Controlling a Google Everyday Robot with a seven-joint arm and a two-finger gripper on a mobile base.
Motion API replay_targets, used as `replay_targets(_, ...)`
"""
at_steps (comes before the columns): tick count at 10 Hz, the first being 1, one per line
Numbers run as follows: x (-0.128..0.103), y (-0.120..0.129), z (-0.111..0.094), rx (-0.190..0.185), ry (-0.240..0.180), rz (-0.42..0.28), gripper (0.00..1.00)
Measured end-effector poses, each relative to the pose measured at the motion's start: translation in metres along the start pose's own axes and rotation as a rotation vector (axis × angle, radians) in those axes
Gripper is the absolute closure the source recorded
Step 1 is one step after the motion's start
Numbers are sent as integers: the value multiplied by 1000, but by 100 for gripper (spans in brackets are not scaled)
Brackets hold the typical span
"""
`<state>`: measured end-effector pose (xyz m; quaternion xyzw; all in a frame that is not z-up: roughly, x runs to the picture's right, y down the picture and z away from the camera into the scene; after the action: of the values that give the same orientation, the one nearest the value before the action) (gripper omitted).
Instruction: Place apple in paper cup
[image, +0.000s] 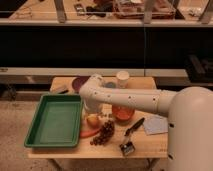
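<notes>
Camera view: by my read the step in hand is grabbing the apple (93, 120). It lies on the counter (150, 146) just right of the green tray (54, 120), not yet lifted. My gripper (93, 107) hangs just right of the tray too, directly over the apple; I cannot tell if it's spread or closed. To do it well: drop straight, centre on the apple, and avoid the carrot (86, 133) and grapes (102, 134) crowding it. The paper cup (122, 79) stands well right of the tray, toward the back. My arm (130, 99) reaches across toward the tray, elbow bent, wrist pointing down.
</notes>
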<state>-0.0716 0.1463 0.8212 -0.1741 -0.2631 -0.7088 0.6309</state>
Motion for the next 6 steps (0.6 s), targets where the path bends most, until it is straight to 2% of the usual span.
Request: replay_targets(6, 5, 4, 26, 7, -25, 40, 35)
